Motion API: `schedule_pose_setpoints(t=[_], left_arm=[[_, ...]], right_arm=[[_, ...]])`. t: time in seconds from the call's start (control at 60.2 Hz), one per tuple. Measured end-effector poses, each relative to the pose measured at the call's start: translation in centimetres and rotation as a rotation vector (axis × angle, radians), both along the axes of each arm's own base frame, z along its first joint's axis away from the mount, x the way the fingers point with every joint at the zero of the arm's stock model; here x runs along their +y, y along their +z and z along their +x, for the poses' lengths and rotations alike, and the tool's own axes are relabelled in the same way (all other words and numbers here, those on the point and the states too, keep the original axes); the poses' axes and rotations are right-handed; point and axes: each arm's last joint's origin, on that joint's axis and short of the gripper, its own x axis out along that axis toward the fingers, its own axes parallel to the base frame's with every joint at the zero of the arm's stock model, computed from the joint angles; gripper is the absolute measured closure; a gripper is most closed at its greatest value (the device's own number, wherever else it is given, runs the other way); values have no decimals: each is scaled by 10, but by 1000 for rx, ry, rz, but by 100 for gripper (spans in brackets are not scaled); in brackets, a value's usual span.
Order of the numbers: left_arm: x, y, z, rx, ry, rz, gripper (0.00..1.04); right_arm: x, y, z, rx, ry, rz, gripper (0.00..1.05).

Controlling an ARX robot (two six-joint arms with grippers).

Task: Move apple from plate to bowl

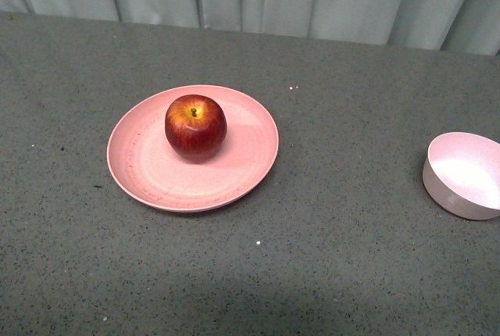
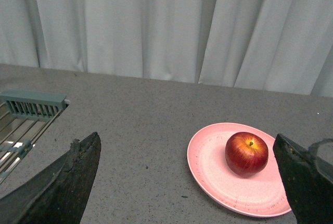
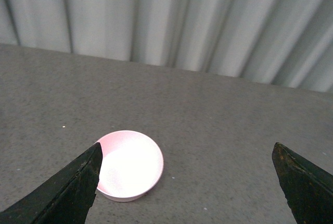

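Currently the apple (image 1: pixel 195 126) sits upright on the plate (image 1: pixel 148 172), just ahead of the left gripper (image 2: pixel 186 137), whose jaws stand wide apart and empty, while the right gripper (image 3: pixel 187 146), equally spread and empty, faces the bowl (image 3: pixel 130 164).

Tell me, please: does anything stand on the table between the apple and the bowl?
Nothing visible does. In the front view the apple sits on the plate, and only bare grey table lies between the plate and the empty bowl to its right.
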Motion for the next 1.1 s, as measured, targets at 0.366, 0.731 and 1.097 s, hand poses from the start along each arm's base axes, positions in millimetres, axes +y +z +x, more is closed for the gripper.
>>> schedule_pose_setpoints(t=[0.366,0.731,1.097], left_arm=[[0,0,0,0,1,0,7],[0,0,0,0,1,0,7],[0,0,0,0,0,0,7]], right_arm=[[-10,-19,102,454,211,64,9],[12,-75,156,782,354,-7,9],[20,-105,193,908,385,-33,9]])
